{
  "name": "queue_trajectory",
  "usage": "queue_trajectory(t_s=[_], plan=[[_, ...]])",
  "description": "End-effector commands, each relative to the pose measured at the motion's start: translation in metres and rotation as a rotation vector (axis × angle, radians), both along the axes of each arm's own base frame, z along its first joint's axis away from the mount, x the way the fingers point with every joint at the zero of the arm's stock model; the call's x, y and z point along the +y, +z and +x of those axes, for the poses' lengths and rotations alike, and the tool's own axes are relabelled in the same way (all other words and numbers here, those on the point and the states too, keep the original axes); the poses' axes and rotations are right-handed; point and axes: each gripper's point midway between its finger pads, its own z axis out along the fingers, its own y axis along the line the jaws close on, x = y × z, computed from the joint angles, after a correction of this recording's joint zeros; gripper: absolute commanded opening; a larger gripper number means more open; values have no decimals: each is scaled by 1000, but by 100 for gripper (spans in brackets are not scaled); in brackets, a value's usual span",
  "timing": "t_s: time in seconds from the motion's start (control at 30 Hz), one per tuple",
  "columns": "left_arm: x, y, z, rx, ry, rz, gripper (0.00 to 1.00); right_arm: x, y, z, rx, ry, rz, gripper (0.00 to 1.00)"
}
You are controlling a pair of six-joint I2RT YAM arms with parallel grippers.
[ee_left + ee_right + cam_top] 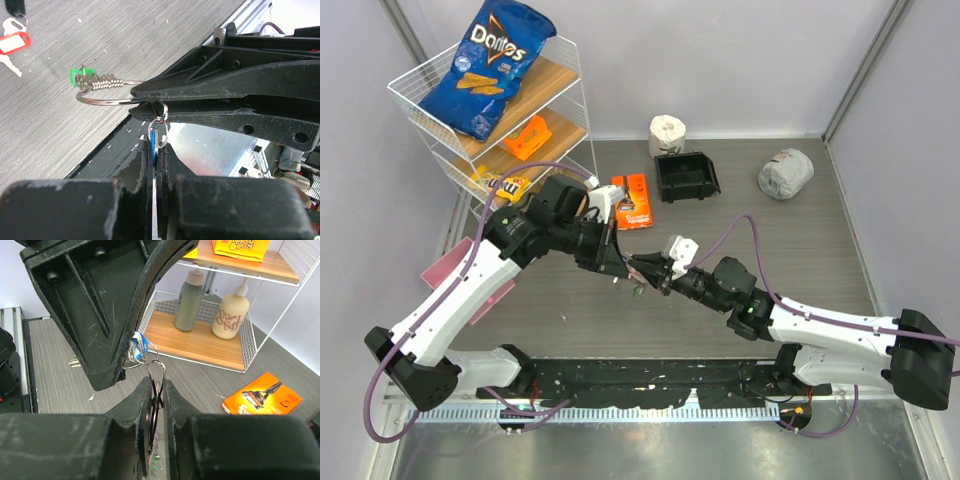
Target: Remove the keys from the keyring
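At ten o'clock on the desk [800, 270], a wire rack [412, 98]: chip bag [488, 65] on the top shelf, small packet [528, 137] on the shelf beneath, candy bag [505, 183] beside it. At twelve o'clock, near the back wall, a paper roll [667, 133]; at its six o'clock, close against it, a bin [686, 177]. Just beside the bin at nine o'clock, a razor pack [632, 200], flat on the desk. At three o'clock of the bin, apart from it, a wrapped bundle [785, 173]. At mid-desk, above the surface, left pincer [156, 150] from ten o'clock and right pincer [157, 387] from four o'clock, tip to tip: keyring [102, 101] in the right pincer, a key [152, 137] hung from it in the left pincer. Flat on the desk near the pair, loose keys [11, 42].
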Motion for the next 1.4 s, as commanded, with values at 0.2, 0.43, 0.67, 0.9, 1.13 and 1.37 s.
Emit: queue_trajectory(t_s=[0.2, 0.43, 0.67, 0.9, 1.13, 1.37], plan=[[-6, 51, 2, -114, -6, -130, 0, -3, 7, 2, -24, 5, -11, 5], [-6, 59, -2, -114, -6, -157, 0, -2, 5, 1, -26, 9, -24, 28], [-20, 71, -4, -74, 4, -260, 0, -7, 5, 2, -82, -50, 1, 52], [-24, 66, 1, -50, 31, -269, 0, -13, 17, -2, -123, -80, 80, 57], [-27, 59, 1, -24, 33, -275, 0, -19, 32, -4, -156, -88, 148, 55], [-28, 53, -4, 12, 28, -287, 0, -25, 50, 1, -220, -132, 230, 50]])
